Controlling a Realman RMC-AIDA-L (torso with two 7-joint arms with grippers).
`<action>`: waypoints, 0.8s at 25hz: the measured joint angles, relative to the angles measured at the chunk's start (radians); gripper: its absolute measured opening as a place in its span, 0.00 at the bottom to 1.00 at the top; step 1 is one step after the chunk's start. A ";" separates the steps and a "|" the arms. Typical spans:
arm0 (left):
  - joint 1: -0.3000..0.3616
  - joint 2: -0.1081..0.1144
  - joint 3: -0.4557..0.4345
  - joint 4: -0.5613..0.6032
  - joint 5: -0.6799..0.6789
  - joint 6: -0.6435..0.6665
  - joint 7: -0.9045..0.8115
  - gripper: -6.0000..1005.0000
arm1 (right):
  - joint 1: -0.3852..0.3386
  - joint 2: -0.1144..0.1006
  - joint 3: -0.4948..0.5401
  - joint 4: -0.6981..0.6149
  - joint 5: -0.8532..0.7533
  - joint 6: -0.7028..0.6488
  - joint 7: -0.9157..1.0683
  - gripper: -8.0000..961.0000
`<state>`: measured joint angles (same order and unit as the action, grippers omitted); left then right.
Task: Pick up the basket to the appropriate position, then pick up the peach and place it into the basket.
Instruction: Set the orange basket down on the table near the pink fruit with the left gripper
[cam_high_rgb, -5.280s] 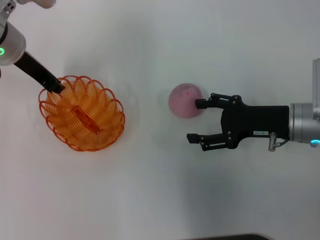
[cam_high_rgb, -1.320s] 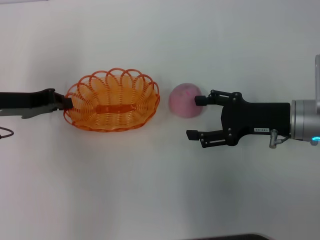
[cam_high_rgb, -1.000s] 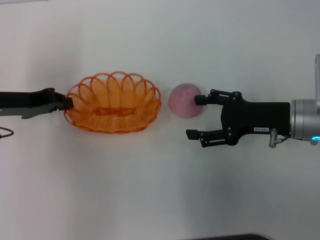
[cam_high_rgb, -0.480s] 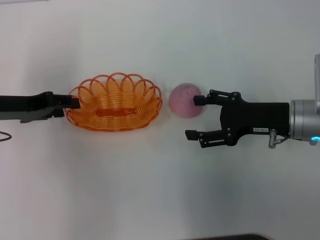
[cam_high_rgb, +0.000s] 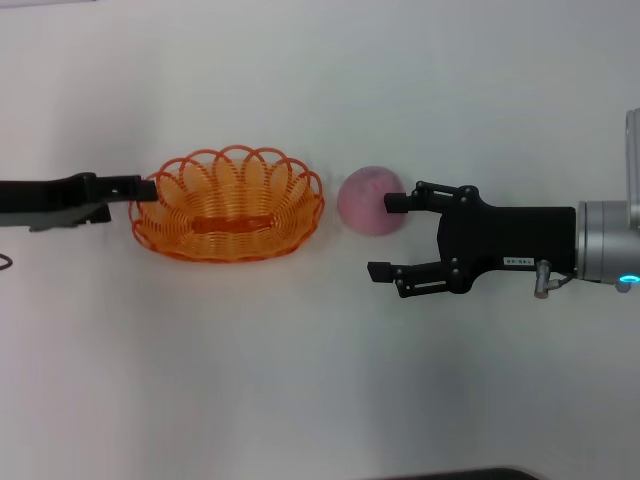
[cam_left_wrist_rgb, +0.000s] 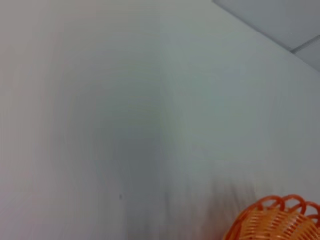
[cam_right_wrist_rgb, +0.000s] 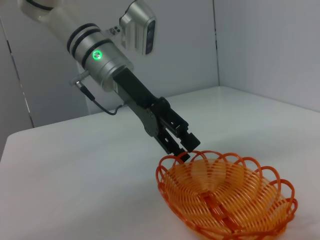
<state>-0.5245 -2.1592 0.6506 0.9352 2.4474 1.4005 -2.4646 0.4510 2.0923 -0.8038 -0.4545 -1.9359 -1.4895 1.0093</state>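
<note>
Basket (cam_high_rgb: 228, 205) now rests beside the peach (cam_high_rgb: 370, 201), moved rightward; left claw (cam_high_rgb: 145, 187) looks released at its rim. Right claw (cam_high_rgb: 386, 236), spread wide, must next close around the peach.

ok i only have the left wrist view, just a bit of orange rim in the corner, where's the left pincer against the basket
observer: the left pincer is at the rim of the basket, on the end away from the peach.
operator: is the peach in yet
observer: no, it lies on the table beside the basket, just apart from it.
operator: and the right arm
observer: the right pincer is open beside the peach; one fingertip overlaps the peach's edge in the head view, the other is clear of it.
</note>
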 joint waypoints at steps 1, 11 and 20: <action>0.001 0.000 -0.002 0.003 -0.011 0.000 0.023 0.87 | 0.000 0.000 0.000 0.000 0.000 0.000 0.000 0.95; 0.068 0.014 -0.005 -0.013 -0.294 0.100 0.556 0.88 | 0.000 0.000 0.000 -0.002 0.000 0.000 0.000 0.95; 0.079 0.013 0.004 -0.032 -0.328 0.140 0.816 0.87 | 0.003 -0.003 0.000 -0.007 0.000 -0.003 0.000 0.95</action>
<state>-0.4450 -2.1467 0.6544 0.9034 2.1198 1.5409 -1.6486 0.4539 2.0893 -0.8038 -0.4611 -1.9359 -1.4924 1.0093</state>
